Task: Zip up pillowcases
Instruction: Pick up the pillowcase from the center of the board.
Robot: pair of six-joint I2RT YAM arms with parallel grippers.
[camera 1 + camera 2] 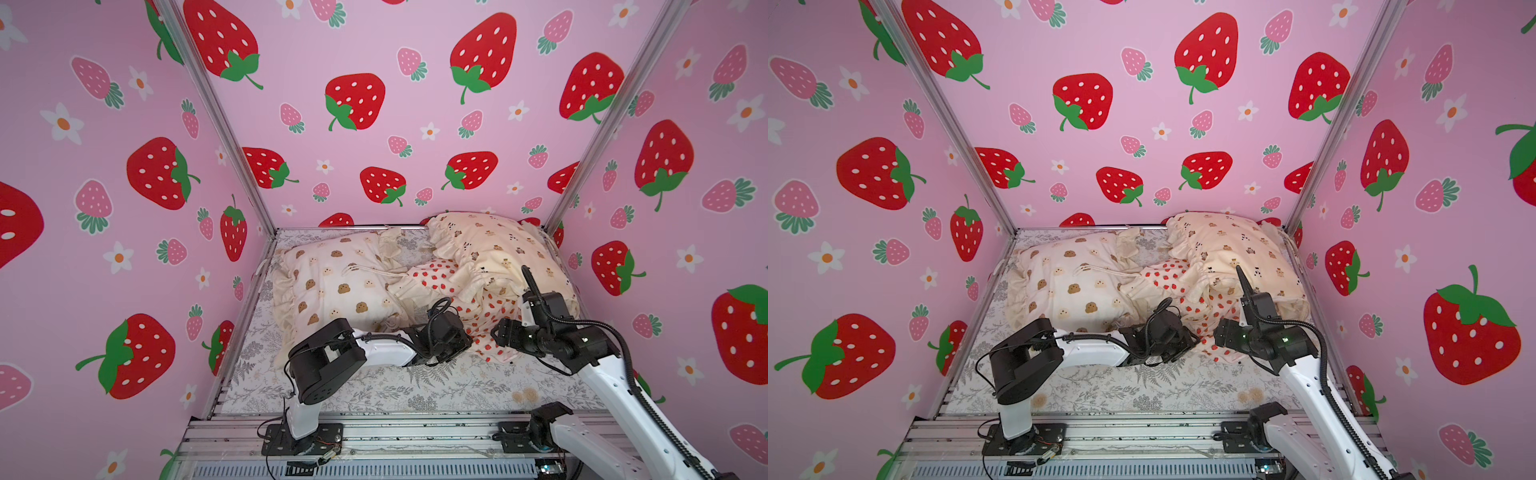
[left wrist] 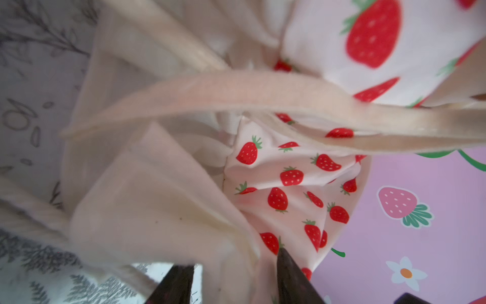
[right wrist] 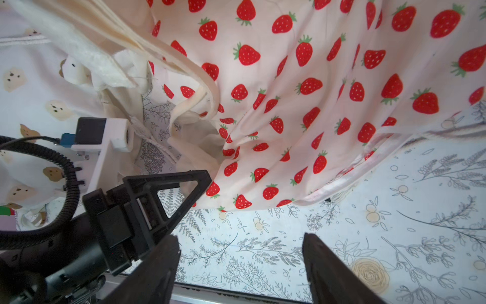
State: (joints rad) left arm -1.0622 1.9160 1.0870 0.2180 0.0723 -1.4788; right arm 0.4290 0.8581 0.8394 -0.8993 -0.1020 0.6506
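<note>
Left wrist view: zipping seemingly unstarted.
Left hand (image 2: 231,259) straddles the strawberry pillowcase (image 2: 289,179) frill (image 2: 163,210), grip unclear; right hand (image 3: 239,237) gapes empty; no zipper shows.

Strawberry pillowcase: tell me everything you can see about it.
The strawberry pillowcase is soft pale cloth printed with small red, green-topped strawberries and edged with a cream frill. It lies crumpled on the fern sheet, between the blob-bear pillowcase and the tiny-bear pillowcase, whose edge overlaps its far part. Folds of its frill sit between the left end effector's fingers. The right end effector hangs open over the sheet beside its near edge, not touching. I can't make out a zipper.
</note>
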